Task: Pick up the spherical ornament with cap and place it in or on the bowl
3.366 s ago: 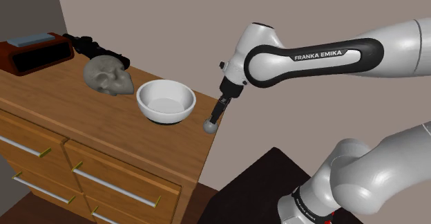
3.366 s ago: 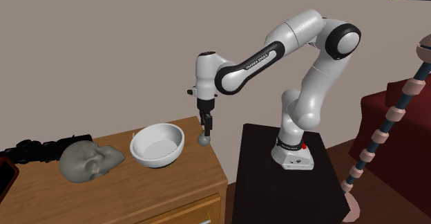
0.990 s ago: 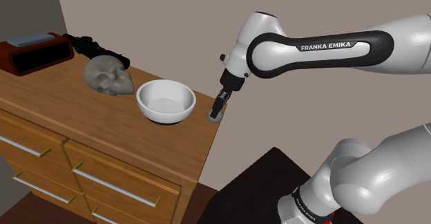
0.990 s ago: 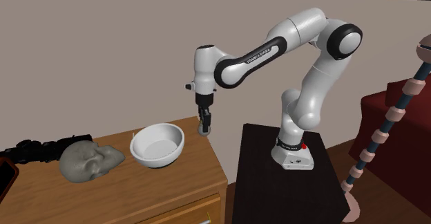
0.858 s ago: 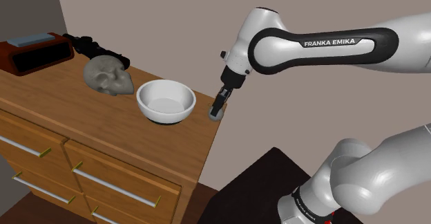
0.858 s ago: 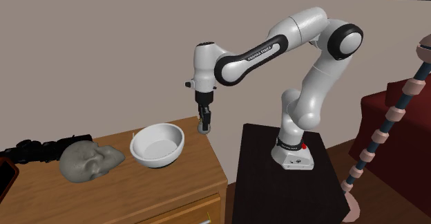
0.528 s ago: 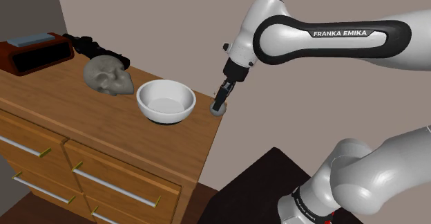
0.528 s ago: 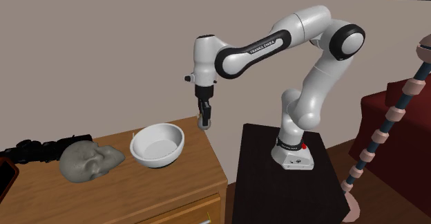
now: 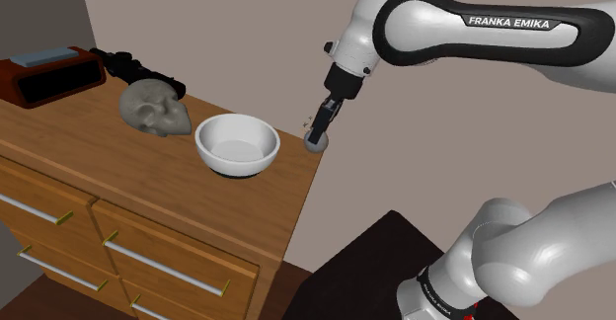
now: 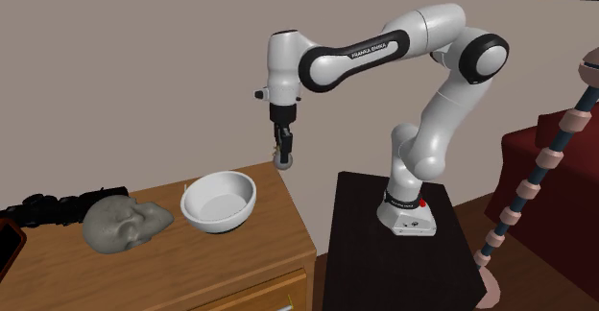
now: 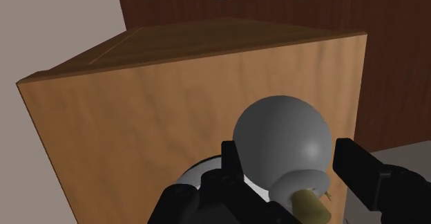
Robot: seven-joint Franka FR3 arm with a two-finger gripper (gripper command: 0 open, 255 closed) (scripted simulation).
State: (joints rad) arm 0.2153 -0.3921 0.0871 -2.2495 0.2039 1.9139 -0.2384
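Fingers [image 11: 231, 162] clamped on ornament [image 9: 315, 140]: grey ball, cap toward palm. Ornament hangs over dresser [image 9: 89, 160] corner, just beside bowl [image 9: 237, 142]. Step judged: carry. Next you shift toward shoulder view's left, centre over bowl, lower, release.

My shoulder cam sits close beside the stand [image 9: 355, 269], looking down over the dresser [image 9: 89, 160]. Second exterior stands farther back, facing the whole arm [image 10: 355, 64]. Wrist cam looks down, close on the dresser top. Both exteriors share the bowl [image 9: 237, 142].

Home: wooden dresser [image 9: 89, 155], floor lamp [image 10: 540, 161]
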